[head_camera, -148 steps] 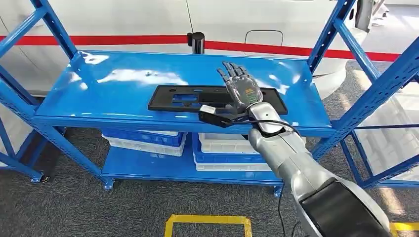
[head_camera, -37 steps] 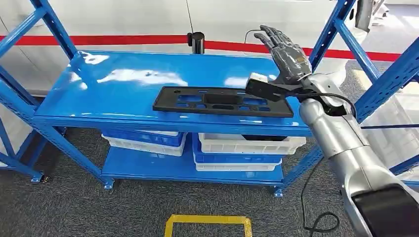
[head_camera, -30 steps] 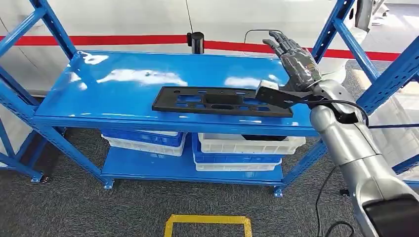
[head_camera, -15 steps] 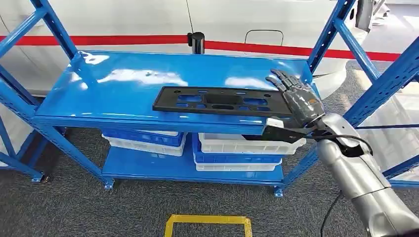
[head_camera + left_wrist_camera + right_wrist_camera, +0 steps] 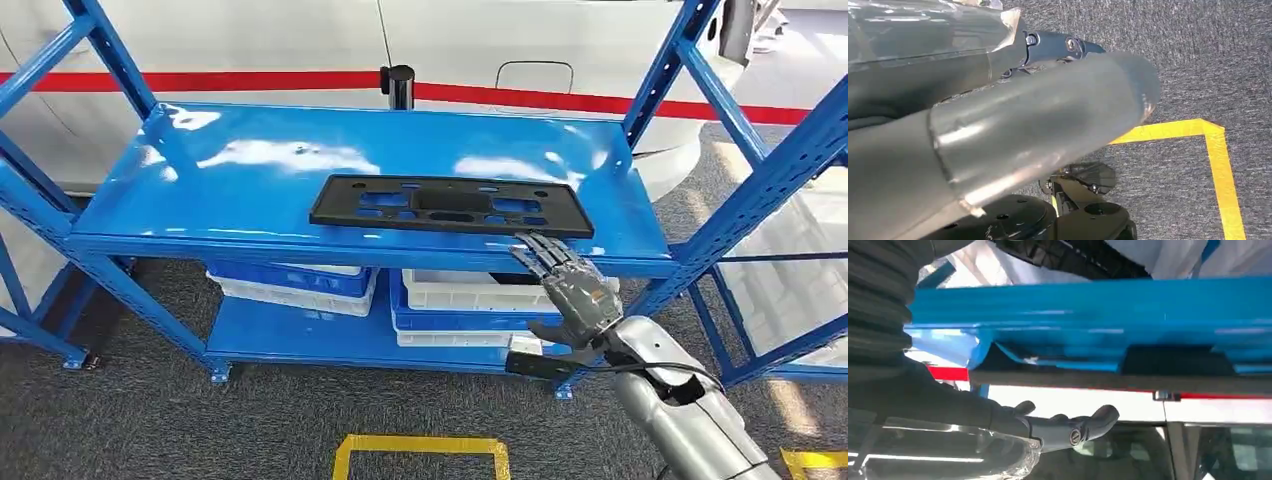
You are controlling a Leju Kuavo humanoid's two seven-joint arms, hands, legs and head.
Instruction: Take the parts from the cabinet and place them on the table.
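Observation:
A flat black plastic part [image 5: 450,205] with several cut-outs lies near the front edge of the blue cabinet's top shelf [image 5: 250,170]. My right hand [image 5: 570,285] hangs in front of and below that edge, under the part's right end, fingers stretched out and apart, holding nothing. In the right wrist view the shelf's front lip [image 5: 1088,320] runs across, the black part [image 5: 1073,255] lies beyond it, and the thumb [image 5: 1073,432] is extended and free. The left wrist view looks down at the floor, where my left hand's thumb [image 5: 1058,42] sticks out with nothing against it.
White and blue bins [image 5: 290,280] [image 5: 470,300] stand on the lower shelf. Blue uprights [image 5: 770,160] frame the cabinet's right side. A black post [image 5: 400,85] stands behind the shelf, before a white car. Yellow tape [image 5: 420,445] marks the grey carpet.
My right hand rose from the part, swung to its right end, then dropped past the shelf's front edge to below it. The part stays on the shelf, shifted slightly rightward.

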